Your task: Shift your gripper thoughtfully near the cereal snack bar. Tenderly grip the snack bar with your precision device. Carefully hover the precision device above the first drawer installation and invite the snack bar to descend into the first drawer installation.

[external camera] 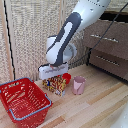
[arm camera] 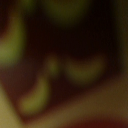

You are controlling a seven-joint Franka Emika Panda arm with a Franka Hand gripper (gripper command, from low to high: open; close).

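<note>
The cereal snack bar [external camera: 56, 84], a yellow and red printed carton, stands on the wooden table in the middle of the exterior view. My gripper [external camera: 53, 75], the white block ending the white and grey arm, sits right on the carton's upper edge. Its fingertips do not show apart from the carton, so its state is unclear. The wrist view is a blur of dark red with yellow-green shapes, the carton's print [arm camera: 65, 70] seen from very close. The first drawer [external camera: 106, 34] of the dark brown cabinet, with a silver bar handle, is at the exterior view's upper right.
A red bowl [external camera: 67, 77] lies just behind the carton and a pink cup [external camera: 79, 85] stands beside it toward the exterior view's right. A red wire basket [external camera: 22, 100] fills the lower left. The lower drawer [external camera: 107, 61] sits beneath the first. A reed screen backs the table.
</note>
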